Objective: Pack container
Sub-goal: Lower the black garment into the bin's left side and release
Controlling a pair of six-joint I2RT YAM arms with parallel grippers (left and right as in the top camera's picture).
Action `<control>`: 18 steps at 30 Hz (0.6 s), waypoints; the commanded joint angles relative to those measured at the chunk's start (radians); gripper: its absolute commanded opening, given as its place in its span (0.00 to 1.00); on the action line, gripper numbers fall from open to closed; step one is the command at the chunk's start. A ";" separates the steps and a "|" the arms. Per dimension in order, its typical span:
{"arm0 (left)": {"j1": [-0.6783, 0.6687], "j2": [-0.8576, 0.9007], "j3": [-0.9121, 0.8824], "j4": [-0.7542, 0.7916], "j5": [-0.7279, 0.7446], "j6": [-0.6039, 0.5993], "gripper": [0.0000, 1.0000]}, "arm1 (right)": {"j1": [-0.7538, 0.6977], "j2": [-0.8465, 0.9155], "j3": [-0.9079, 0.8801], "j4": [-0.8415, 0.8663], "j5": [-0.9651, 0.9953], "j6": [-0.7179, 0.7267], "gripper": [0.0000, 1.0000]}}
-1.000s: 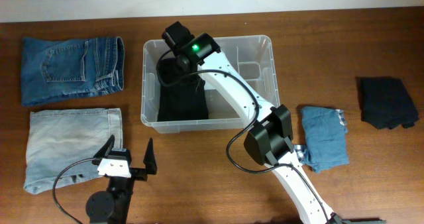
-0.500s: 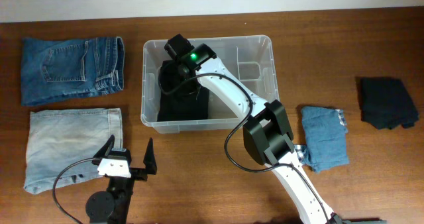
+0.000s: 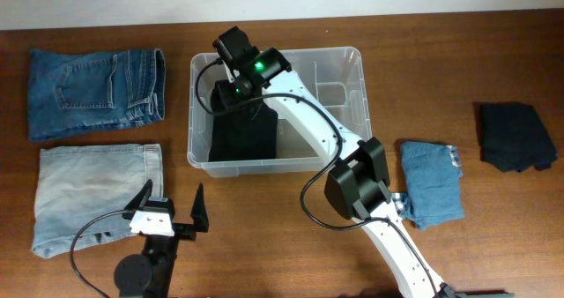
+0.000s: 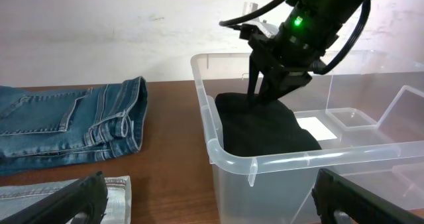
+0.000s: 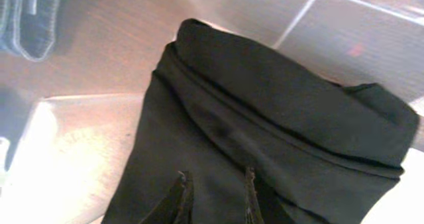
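Observation:
The container point(image 3: 363, 104) is a clear plastic bin at the table's middle, also close in the left wrist view point(image 4: 232, 161). A folded black garment point(image 3: 242, 139) lies in its left half. My right gripper point(image 3: 233, 95) hangs inside the bin over the garment's far end. Its fingertips point(image 5: 214, 177) stand a little apart, just above the black cloth point(image 5: 265, 98), with nothing pinched between them. From the left wrist, the right gripper point(image 4: 262, 95) points down at the garment point(image 4: 265, 128). My left gripper point(image 3: 173, 197) rests wide open near the front edge, holding nothing.
Dark blue jeans point(image 3: 92, 91) lie far left and pale jeans point(image 3: 92, 192) lie below them. A folded blue garment point(image 3: 432, 183) and a dark one point(image 3: 515, 137) lie right of the bin. A white label point(image 4: 315, 126) shows on the bin's base.
The right wrist dipped toward the black garment, then came back up toward the bin's far left. Its jaws narrowed. The garment stays in the bin. The left arm is still.

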 commanded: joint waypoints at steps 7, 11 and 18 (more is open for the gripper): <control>0.006 -0.008 -0.006 -0.002 -0.003 0.015 1.00 | 0.008 0.057 0.006 0.021 -0.045 0.006 0.20; 0.006 -0.008 -0.006 -0.002 -0.004 0.015 0.99 | 0.020 0.079 0.002 0.034 -0.045 0.003 0.20; 0.006 -0.008 -0.006 -0.002 -0.003 0.015 0.99 | 0.037 0.087 0.002 0.043 -0.045 0.003 0.21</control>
